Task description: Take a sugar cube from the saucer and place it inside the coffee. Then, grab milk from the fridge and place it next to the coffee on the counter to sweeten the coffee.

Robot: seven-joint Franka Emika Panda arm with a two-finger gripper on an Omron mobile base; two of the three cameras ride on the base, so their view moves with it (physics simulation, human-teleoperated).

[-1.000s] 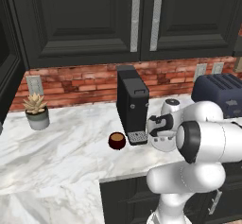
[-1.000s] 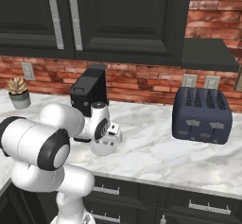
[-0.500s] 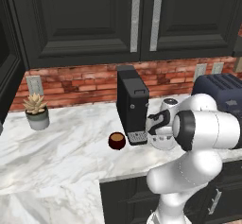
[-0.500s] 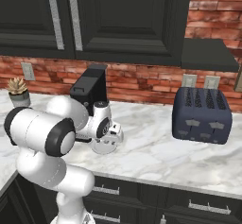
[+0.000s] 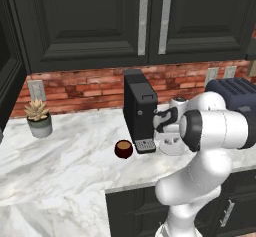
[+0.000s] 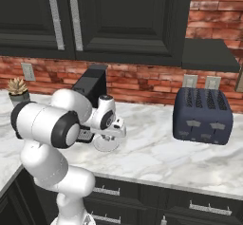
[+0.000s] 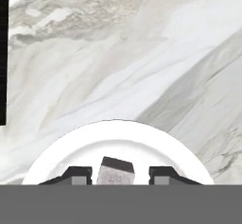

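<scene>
our gripper sits low over the saucer, fingertips flanking the sugar cube with small gaps either side, so the cube is not gripped. beyond the saucer lies the marble counter. left of the gripper stands the coffee, by the coffee machine.

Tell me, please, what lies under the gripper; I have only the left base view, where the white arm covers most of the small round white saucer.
Observer: In the hand view a tiny pale sugar cube lies on the round white saucer, right between the gripper's two dark fingertips.
Operator: Thank you. Is the cube gripped?
Observer: Not that I can see: a strip of white saucer shows on each side of the cube, so the jaws stand apart from it.
</scene>
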